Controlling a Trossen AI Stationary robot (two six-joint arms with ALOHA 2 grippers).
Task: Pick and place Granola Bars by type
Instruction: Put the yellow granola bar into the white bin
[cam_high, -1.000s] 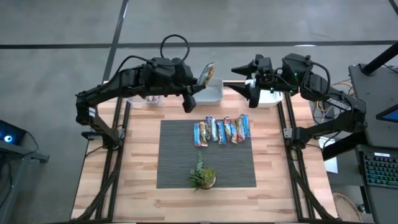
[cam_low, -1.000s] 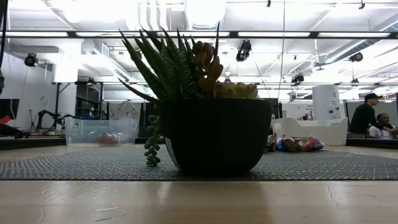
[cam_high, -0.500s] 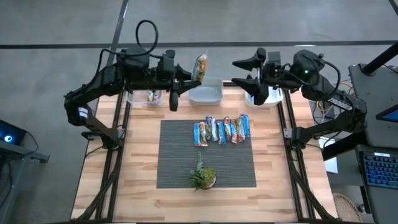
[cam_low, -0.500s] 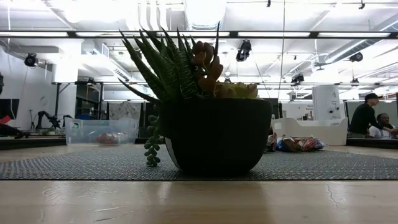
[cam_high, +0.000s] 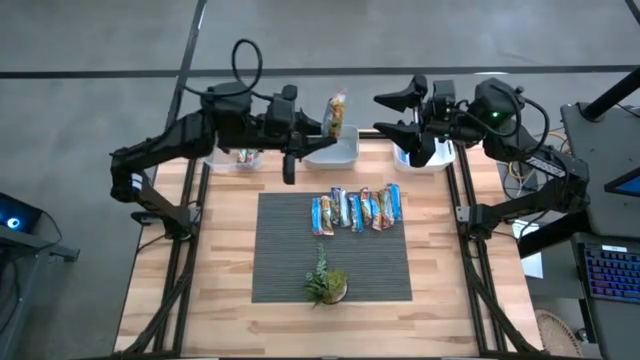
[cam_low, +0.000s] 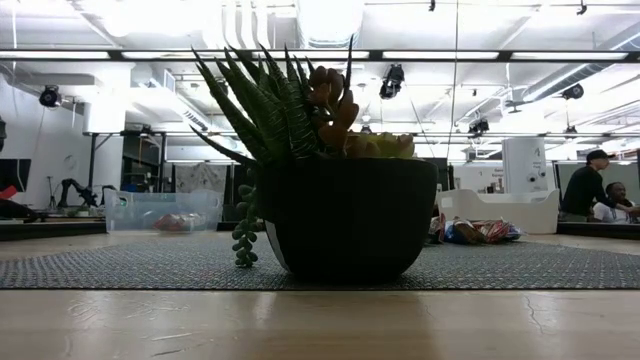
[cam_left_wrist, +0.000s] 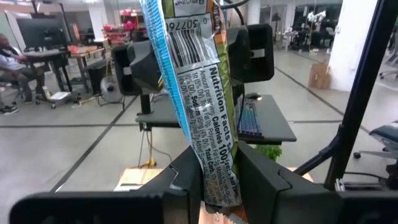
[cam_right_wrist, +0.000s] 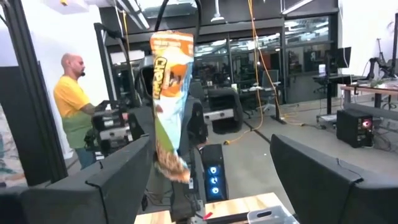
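Left gripper (cam_high: 318, 124) clamps one granola bar (cam_high: 335, 113) upright above the middle bin (cam_high: 331, 152), poised for sorting; right gripper (cam_high: 392, 114) waits, fingers apart.

Several granola bars (cam_high: 356, 208), three bins (cam_high: 331, 150), one plant (cam_high: 325, 280)

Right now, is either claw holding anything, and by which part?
The left claw pinches one granola bar by its lower end, the bar standing upright. The right claw is open and empty.
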